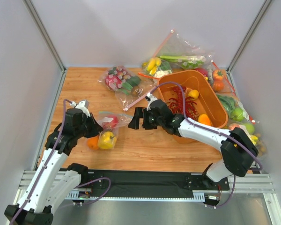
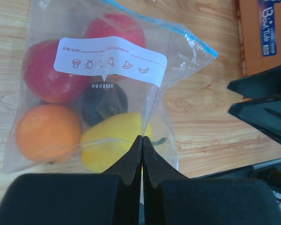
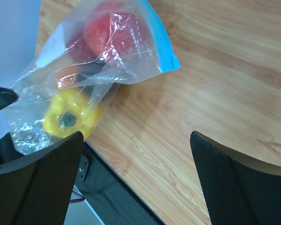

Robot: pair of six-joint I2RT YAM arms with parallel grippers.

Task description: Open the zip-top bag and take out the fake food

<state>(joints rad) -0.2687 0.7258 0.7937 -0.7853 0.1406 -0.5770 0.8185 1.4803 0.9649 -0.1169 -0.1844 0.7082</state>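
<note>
Pinching the clear, teal-zipped plastic bag in the left gripper, with the right gripper spread wide. Not opened yet — glossy toy fruits all inside.

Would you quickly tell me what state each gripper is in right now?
Left gripper: closed, pinching the plastic of the zip-top bag.
Right gripper: open, holding nothing.

I count one clear soft plastic bag with a teal-blue zip strip — inside, two round red glossy plastic toy fruits, one orange fruit, one yellow fruit, one dark fruit.
</note>
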